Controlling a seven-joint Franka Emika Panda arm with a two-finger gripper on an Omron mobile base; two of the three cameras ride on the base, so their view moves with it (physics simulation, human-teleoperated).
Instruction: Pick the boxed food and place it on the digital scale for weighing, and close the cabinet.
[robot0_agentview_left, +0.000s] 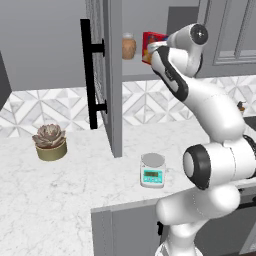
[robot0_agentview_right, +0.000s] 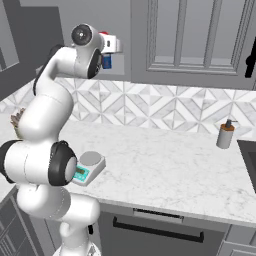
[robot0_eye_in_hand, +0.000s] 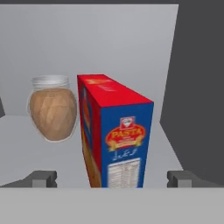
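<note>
Fingertips (robot0_eye_in_hand: 43, 178) are seen spread wide, one either side of the boxed food (robot0_eye_in_hand: 118, 135), nothing gripped. Box is stood upright on the cabinet (robot0_agentview_left: 112, 75) shelf, just beside a brown jar (robot0_eye_in_hand: 53, 111). Glass door is swung open. Digital scale (robot0_agentview_left: 153, 171) is set near the counter's (robot0_agentview_left: 55, 200) front edge.

The grey cabinet shelf (robot0_eye_in_hand: 26, 127) carries the pasta box (robot0_eye_in_hand: 116, 135), upright, with a brown jar (robot0_eye_in_hand: 52, 109) just beside it at nine o'clock. The white marble counter (robot0_agentview_left: 60, 200) carries the digital scale (robot0_agentview_left: 152, 170) and, at ten o'clock from it, a potted succulent (robot0_agentview_left: 50, 141); a soap dispenser (robot0_agentview_right: 225, 134) stands at the scale's two o'clock.
</note>
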